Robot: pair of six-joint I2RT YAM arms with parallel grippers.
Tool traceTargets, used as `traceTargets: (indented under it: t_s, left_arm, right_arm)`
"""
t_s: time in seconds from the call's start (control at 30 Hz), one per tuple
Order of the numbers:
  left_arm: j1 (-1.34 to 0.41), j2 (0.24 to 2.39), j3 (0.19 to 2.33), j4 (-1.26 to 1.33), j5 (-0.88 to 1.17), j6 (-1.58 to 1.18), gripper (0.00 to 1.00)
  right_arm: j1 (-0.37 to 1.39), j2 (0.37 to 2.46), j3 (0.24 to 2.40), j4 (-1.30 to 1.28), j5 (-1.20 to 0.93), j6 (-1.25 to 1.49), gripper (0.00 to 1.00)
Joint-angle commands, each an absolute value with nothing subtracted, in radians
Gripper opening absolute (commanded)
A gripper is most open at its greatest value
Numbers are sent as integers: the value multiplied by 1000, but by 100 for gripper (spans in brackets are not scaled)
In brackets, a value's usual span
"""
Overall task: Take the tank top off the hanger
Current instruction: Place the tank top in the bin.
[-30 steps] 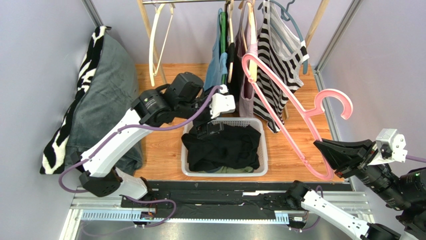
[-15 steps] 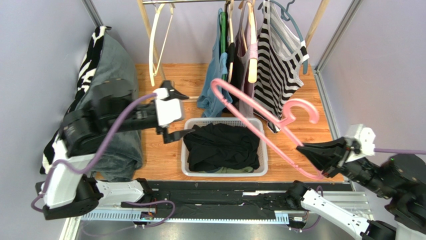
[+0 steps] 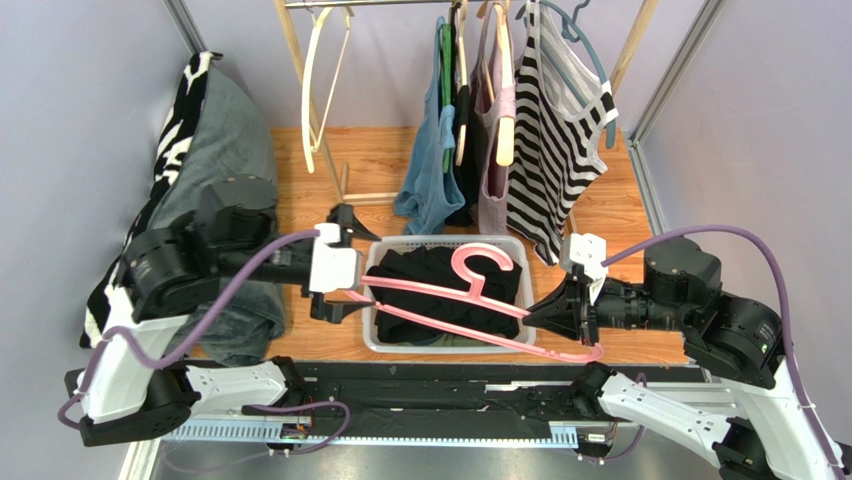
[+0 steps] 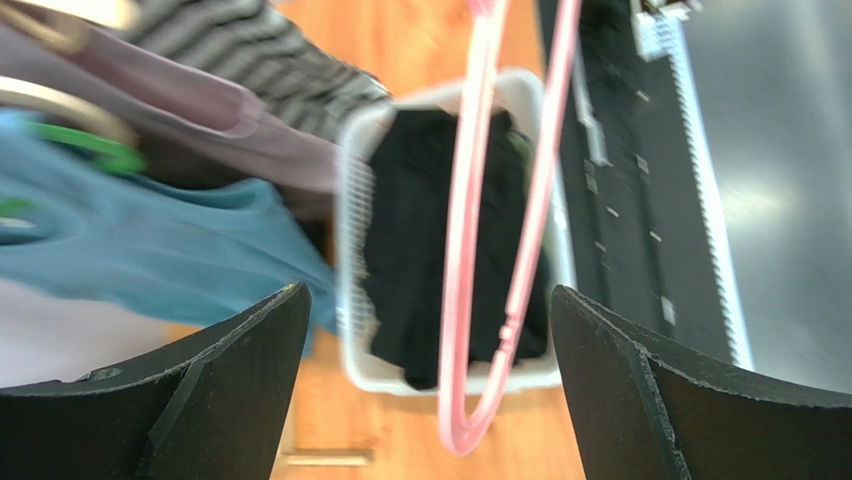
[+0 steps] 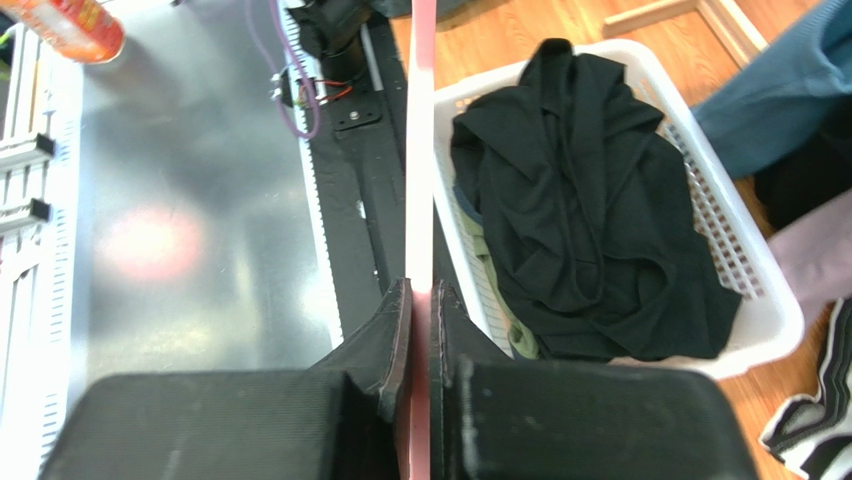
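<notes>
Tank top (image 5: 580, 220), soft black cloth, is lying crumpled in the white slotted basket (image 5: 770, 300), its long axis seemingly along the basket's length. The thin pink hanger (image 5: 420, 150) is stretching sideways above it, with the right gripper (image 5: 420, 290) pinching one end. The left gripper (image 4: 428, 290) is hovering beside the basket, jaws spread wide.

The basket (image 3: 420, 346) sits on the floor between the two arms, with the tank top (image 3: 430, 275) heaped in it. The hanger (image 5: 420, 150) lies across above the basket, its right end in the right gripper (image 3: 535, 315). The left gripper (image 3: 362, 262) hangs just left of the basket. Behind, garments (image 3: 520, 130) hang from the rail (image 3: 360, 3). A cushion (image 3: 215, 130) leans against the left wall.
</notes>
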State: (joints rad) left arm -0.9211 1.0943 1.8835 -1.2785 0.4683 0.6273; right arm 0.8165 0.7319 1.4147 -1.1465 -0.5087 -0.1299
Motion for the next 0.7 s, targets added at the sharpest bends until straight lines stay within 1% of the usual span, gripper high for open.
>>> traceTargets:
  t_s: [0.0,0.07,0.27,0.37,0.4,0.43,0.57,0.67]
  left_arm:
    - [-920,1097,1836,-1338,571,652,97]
    - [-920,1103,1841,-1361,592,658,97]
    - [-920,1123,1838,-1370,603,644,88]
    - [-922,1132,1829,-1373,612,641,76]
    - [-920,1138,1827,-1371,612,638,69]
    - [-920,1140,1827,-1370,609,632,65]
    - [-920,1158,1827,-1362,603,624,57]
    - [-920,1164,1838,-1356,603,620,40]
  right_arm:
    - [815,744,1457,-1112,-575,-190,0]
    - [816,750,1468,-1112,-577,-198,0]
    - [815,756,1494,-1098,-552,-218,0]
    - [815,758,1509,-1095,-532,-229,0]
    - [815,759,1514,-1092,-529,-232,0]
    - [815,758,1517,-1086,-526,-235,0]
    - [815,756,1516,-1072,-528,-241,0]
    - [815,758,1509,-1071,-526,-245,0]
